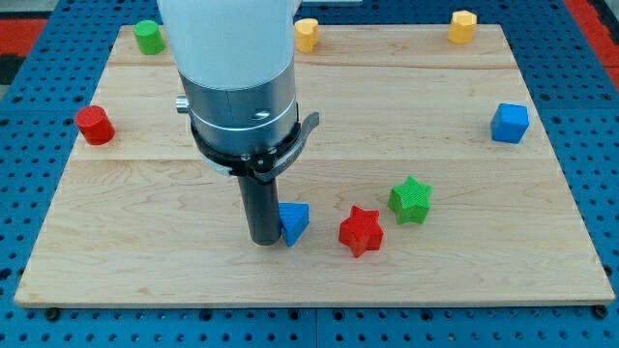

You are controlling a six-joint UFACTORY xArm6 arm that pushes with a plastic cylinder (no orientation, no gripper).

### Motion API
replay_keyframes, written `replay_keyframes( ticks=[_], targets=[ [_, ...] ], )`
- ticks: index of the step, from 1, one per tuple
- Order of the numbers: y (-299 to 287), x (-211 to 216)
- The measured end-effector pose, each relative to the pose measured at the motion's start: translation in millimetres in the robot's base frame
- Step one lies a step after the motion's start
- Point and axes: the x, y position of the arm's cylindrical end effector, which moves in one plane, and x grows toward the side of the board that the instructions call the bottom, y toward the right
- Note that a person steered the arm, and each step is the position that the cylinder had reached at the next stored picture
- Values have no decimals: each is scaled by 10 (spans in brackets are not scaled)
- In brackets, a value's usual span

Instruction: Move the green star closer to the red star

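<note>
Stars sit near each other at lower centre: green star [410,199] just up-right of red star [361,231], slightly apart. Tip [264,241], a bare rod grasping nothing, touches the blue block [294,222] left of them; little seems left.

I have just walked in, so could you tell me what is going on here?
A robot arm pushes blocks about a wooden board with its rod. My tip sits against the blue triangle's left side. The green star lies just up and right of the red star, nearly touching.
</note>
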Motion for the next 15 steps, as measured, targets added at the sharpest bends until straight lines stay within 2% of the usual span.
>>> replay_keyframes(
  ticks=[2, 3, 4, 5, 6, 7, 8, 9, 11, 13, 15],
  targets=[
    [248, 0],
    [-105, 0],
    [-595, -263],
    [-272, -905],
    [873, -1328],
    [1831, -1495],
    [1932, -1355],
    [1932, -993],
    [1923, -723],
    [1662, -813],
    [1662, -637]
  ],
)
